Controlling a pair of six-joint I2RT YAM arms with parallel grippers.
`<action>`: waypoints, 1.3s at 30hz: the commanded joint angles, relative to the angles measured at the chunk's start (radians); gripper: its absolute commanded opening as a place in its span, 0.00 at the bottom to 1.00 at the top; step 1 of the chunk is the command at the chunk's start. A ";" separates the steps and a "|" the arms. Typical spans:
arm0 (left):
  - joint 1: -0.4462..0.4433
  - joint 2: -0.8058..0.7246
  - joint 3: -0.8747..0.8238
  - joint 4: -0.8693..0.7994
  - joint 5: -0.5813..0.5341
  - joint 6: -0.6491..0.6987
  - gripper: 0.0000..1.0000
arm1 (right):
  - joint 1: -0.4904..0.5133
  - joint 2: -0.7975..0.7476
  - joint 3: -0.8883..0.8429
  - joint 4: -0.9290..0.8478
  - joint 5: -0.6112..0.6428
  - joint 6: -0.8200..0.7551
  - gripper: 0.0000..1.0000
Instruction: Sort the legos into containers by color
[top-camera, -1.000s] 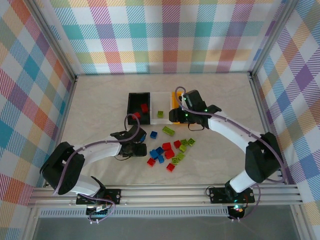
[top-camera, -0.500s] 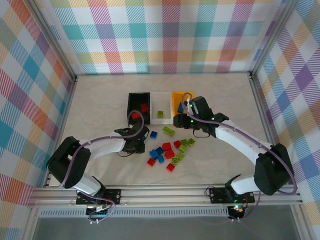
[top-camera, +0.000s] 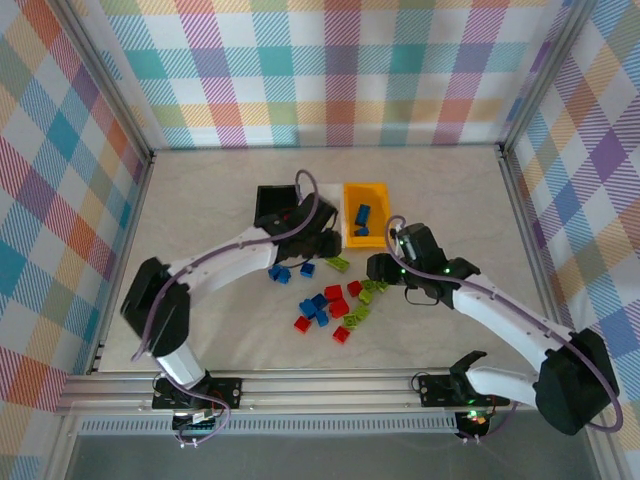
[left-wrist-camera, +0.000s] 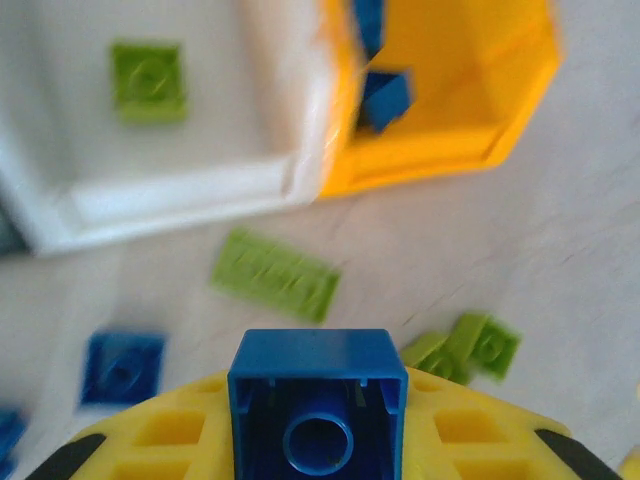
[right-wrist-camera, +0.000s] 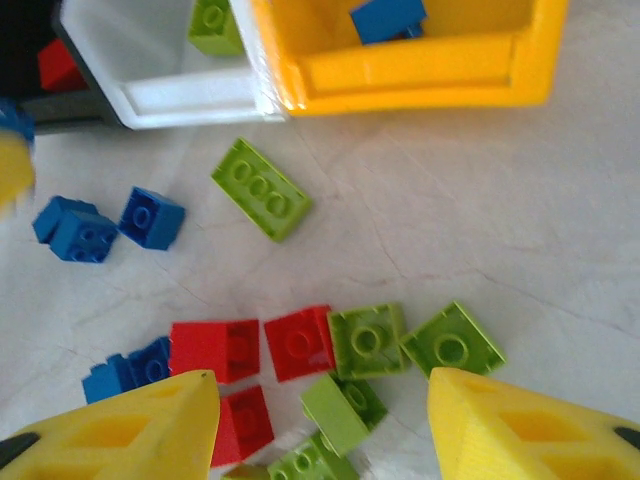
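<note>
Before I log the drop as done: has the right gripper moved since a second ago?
Yes. The right gripper has withdrawn from above the orange-yellow bin, back toward its own base.

White arms (top-camera: 215, 268) with black joints, lilac cables and yellow fingers (right-wrist-camera: 495, 430)

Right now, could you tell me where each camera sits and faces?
Top external: above, behind the bases, looking down on the table; left arm, right arm show.
Left wrist: wrist-mounted, looks down at white bin, yellow bin; left gripper holds blue lego.
Right wrist: wrist-mounted, looks down at loose legos; right gripper open, fingers showing.
Wrist views share the long green lego.
</note>
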 joint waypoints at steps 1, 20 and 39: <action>-0.006 0.151 0.194 -0.049 0.033 0.050 0.31 | -0.002 -0.058 -0.042 -0.029 0.022 0.029 0.58; -0.001 0.819 1.291 -0.519 0.022 0.090 0.69 | -0.004 -0.139 -0.085 -0.074 0.007 0.049 0.62; -0.132 0.263 0.640 -0.232 -0.042 0.103 0.87 | -0.005 0.057 -0.042 0.010 -0.038 0.021 0.62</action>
